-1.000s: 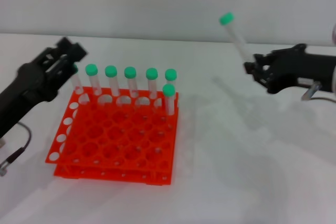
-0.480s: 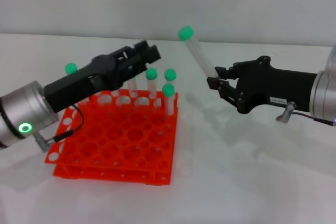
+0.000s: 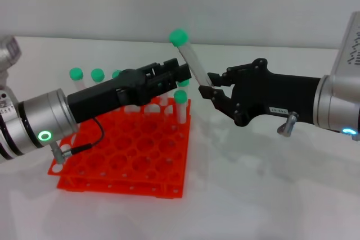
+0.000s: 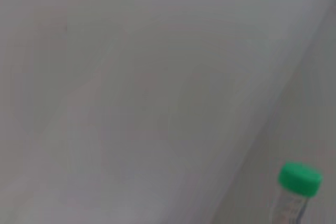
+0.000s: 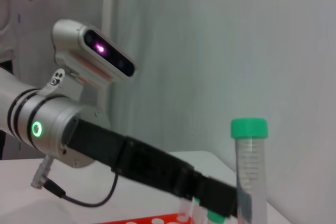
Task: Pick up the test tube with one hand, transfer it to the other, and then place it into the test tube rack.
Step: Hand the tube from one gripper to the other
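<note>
- Head view: caught the right gripper [image 3: 207, 84] over the bench [image 3: 270, 195], fingers pinching the lower end of the test tube [image 3: 190, 60], green cap up and tilted toward the robot's left.
- Found the left gripper [image 3: 183, 73] reaching in beside the tube's middle, just above the test tube rack [image 3: 124, 155]; its fingers were partly open.
- Right wrist view: showed the tube [image 5: 250, 166] upright and close, with the left arm's black hand beside it.
- Counted six more capped tubes standing along the rack's far side.
- Judged the handover not finished.
- Flagged risks: a release before the left had a firm grip, dropping the tube onto the rack; a sideways bump, twisting it loose; a low sweep, knocking the standing tubes.
</note>
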Controlling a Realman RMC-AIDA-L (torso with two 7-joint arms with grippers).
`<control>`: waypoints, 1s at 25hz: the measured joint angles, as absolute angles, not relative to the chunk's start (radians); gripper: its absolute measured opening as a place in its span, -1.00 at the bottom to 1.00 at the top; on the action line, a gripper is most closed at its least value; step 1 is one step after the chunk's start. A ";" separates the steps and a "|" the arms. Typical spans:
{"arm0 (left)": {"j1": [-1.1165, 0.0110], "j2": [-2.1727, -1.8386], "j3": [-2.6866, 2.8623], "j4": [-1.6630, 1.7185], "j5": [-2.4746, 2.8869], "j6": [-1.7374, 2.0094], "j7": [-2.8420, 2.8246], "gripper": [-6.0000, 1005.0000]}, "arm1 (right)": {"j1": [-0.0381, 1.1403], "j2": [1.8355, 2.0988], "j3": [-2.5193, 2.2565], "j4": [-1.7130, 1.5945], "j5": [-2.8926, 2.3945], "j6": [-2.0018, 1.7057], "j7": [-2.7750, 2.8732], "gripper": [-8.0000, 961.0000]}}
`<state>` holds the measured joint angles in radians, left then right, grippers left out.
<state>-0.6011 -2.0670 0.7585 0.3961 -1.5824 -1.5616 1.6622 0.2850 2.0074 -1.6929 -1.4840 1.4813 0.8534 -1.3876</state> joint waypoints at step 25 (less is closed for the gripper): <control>-0.566 -2.079 0.896 0.509 -1.582 -1.560 1.738 0.05 | 0.304 2.009 -1.691 -1.470 1.380 0.803 -1.324 -0.62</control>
